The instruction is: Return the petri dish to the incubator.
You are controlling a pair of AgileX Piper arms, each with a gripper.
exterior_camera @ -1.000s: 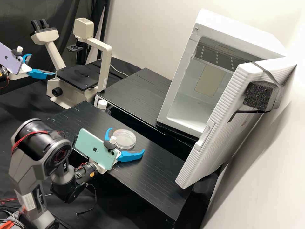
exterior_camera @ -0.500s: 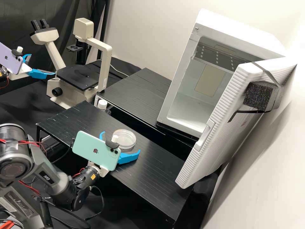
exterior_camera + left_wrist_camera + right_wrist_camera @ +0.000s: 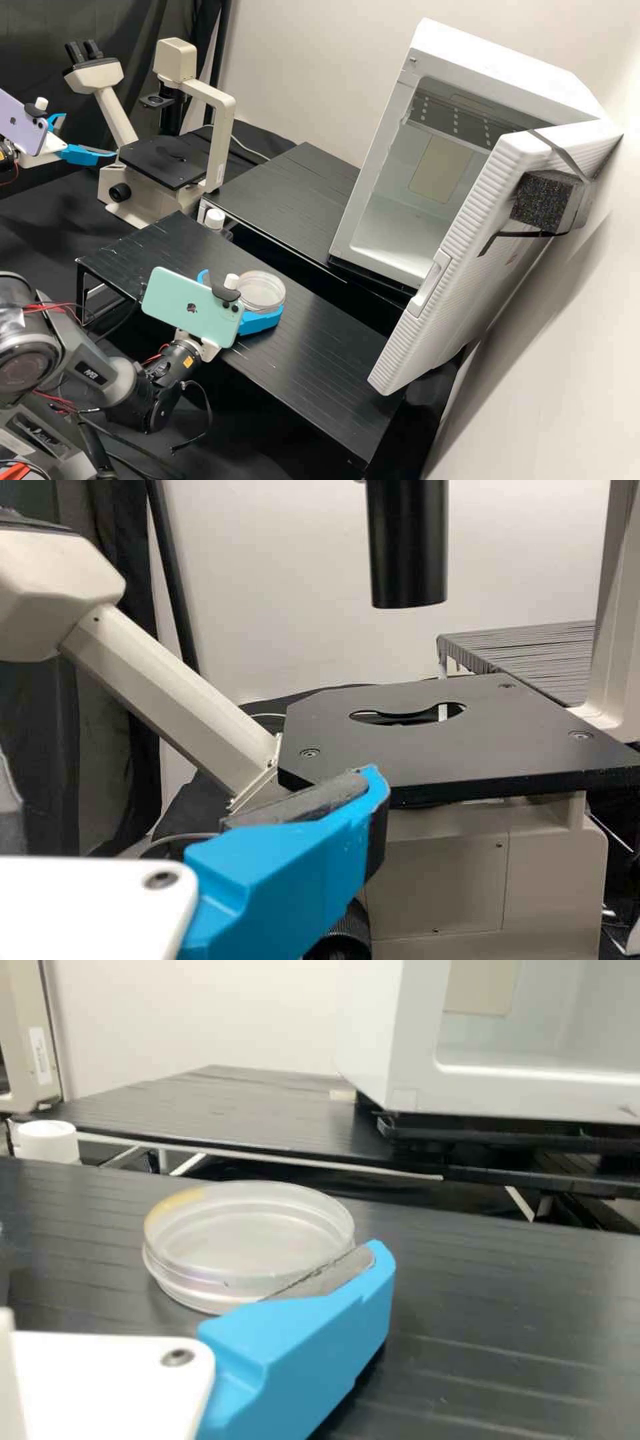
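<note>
The round, clear petri dish (image 3: pixel 263 291) lies flat on the front black shelf (image 3: pixel 333 373). My right gripper (image 3: pixel 241 291) is at its near side, open, one blue finger close along the dish's edge. In the right wrist view, that finger of my right gripper (image 3: pixel 190 1260) overlaps the near edge of the dish (image 3: pixel 250 1230); contact cannot be told. My left gripper (image 3: pixel 90 135) stands open beside the microscope at the upper left. The left wrist view has my left gripper (image 3: pixel 190 788) in front of the microscope stage (image 3: pixel 420 745). The white incubator (image 3: pixel 400 233) has its door open.
The incubator's door (image 3: pixel 453 267) swings out over the shelf's right end. Behind the front shelf is another black shelf (image 3: pixel 287 193), with a gap between them. A white-capped bottle (image 3: pixel 215 220) stands at that gap, near the microscope (image 3: pixel 220 133).
My right gripper has moved left and slightly back in the high view, bringing its near finger up against the dish's outline. The dish and the left arm have stayed put.
</note>
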